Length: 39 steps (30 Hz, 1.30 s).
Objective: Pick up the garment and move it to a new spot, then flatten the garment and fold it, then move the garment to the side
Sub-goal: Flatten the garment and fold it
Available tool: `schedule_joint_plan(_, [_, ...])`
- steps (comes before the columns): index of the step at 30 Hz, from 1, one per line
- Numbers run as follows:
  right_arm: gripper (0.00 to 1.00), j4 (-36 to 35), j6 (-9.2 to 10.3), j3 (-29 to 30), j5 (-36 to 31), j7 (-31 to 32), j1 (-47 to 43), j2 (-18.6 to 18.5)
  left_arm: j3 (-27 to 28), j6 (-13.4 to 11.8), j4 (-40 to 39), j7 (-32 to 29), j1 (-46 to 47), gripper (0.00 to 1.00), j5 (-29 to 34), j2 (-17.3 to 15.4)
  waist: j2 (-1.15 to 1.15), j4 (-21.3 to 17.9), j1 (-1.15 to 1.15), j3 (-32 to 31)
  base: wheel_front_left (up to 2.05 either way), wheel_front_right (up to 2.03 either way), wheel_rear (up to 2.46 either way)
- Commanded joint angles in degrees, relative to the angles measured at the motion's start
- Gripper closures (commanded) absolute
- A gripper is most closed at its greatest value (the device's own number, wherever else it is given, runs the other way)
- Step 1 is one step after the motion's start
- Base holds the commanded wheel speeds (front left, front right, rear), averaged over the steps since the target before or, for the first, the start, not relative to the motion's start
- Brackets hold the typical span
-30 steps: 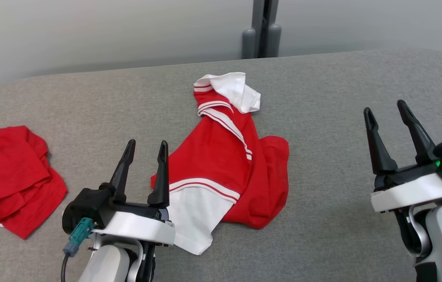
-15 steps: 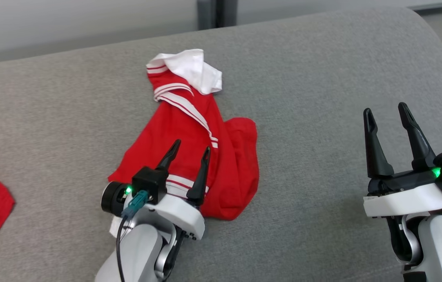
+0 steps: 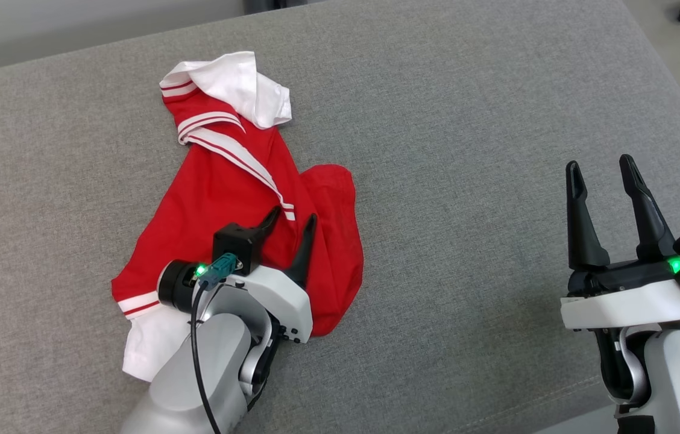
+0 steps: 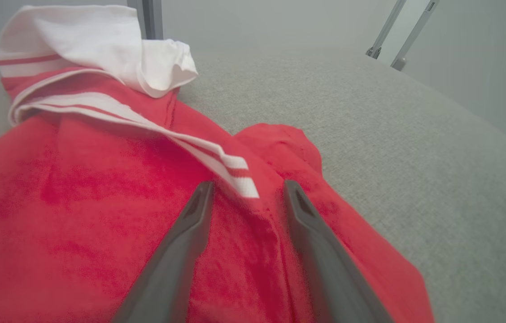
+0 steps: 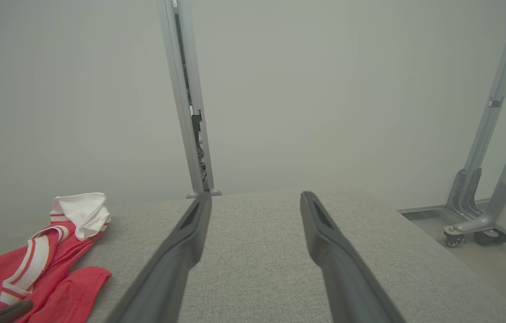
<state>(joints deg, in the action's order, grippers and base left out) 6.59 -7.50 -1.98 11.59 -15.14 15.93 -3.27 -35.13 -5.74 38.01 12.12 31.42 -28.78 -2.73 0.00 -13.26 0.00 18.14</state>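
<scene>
— How's the light for you?
— Bright, even and soft. You get only a faint shadow under the left gripper (image 3: 295, 213) on the garment (image 3: 213, 193).
— And sharpness?
— Your head view is crisp. In your wrist views the fingers (image 4: 183, 251) blur near the lens, and the upright posts (image 5: 189, 112) lean.

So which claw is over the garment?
The left claw, open and low over the red garment; the right claw, also open, hangs over the grey surface, apart from it.
</scene>
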Motion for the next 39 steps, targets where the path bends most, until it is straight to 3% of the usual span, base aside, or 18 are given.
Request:
schedule_joint_plan(1, [0.0, -0.2, 0.02, 0.4, -0.3, 0.0, 0.3, 0.0, -0.3, 0.4, 0.6, 0.2, 1.6, 1.0, -0.7, -0.3, 0.0, -0.1, 0.0, 0.1, 0.0, 0.0, 0.0])
schedule_joint_plan(6, [0.0, -0.1, 0.02, 1.0, -0.7, 0.0, -0.1, 0.2, 0.4, -0.4, 0.3, 2.1, 3.2, 1.0, -1.7, -0.3, 0.0, 0.8, 0.0, 0.0, 0.0, 0.0, 0.0])
schedule_joint_plan(12, [0.0, 0.6, 0.02, 0.6, -2.2, 0.0, -0.7, 0.2, 4.0, 0.1, -5.5, 3.0, 3.9, 1.0, -5.2, -0.4, 0.0, 3.3, 0.0, -1.1, 0.0, 0.0, 0.0])
schedule_joint_plan(16, [0.0, 0.9, 0.02, 0.6, -2.9, 0.0, -0.9, 0.2, 8.0, 1.0, -8.3, 2.2, 5.9, 1.0, -6.4, -5.4, 0.0, 6.1, 0.0, -2.6, 0.0, 0.0, 0.0])
schedule_joint_plan(23, [0.0, 1.8, 0.02, -1.4, -3.1, 0.0, -0.1, 0.2, 8.8, 2.0, -2.3, -6.3, 8.5, 1.0, -5.8, -14.8, 0.0, 7.2, 0.0, -4.1, 0.0, 0.0, 0.0])
schedule_joint_plan(24, [0.0, 1.9, 0.02, -1.6, -3.1, 0.0, 0.0, 0.2, 8.5, 2.0, -1.3, -7.6, 8.4, 0.72, -5.6, -15.5, 0.0, 7.2, 0.0, -4.1, 0.0, 0.0, 0.0])
schedule_joint_plan(25, [0.0, 2.1, 0.02, -1.8, -3.0, 0.0, 0.1, 0.2, 8.3, 1.6, -0.2, -8.7, 8.3, 0.3, -5.3, -16.2, 0.0, 7.2, 0.0, -4.2, 0.0, 0.0, 0.0])
schedule_joint_plan(26, [0.0, 2.2, 0.02, -2.2, -3.1, 0.0, 0.2, 0.2, 8.0, 0.9, 0.9, -9.3, 8.3, 0.0, -4.9, -16.7, 0.0, 7.2, 0.0, -4.1, 0.0, 0.0, 0.0])
schedule_joint_plan(33, [0.0, 2.4, 0.02, -2.9, -3.6, 0.0, 0.2, 0.2, 10.0, -1.9, 3.9, -5.0, 8.4, 0.0, -5.6, -16.1, 0.0, 7.6, 0.0, -4.5, 0.0, 0.0, 0.0])
schedule_joint_plan(39, [0.0, 2.6, 0.02, -3.8, -3.7, 0.0, -0.9, 0.1, 13.1, -2.2, 1.3, 1.8, 7.8, 0.0, -7.0, -14.5, 0.0, 9.2, 0.0, -6.2, 0.0, 0.0, 0.0])
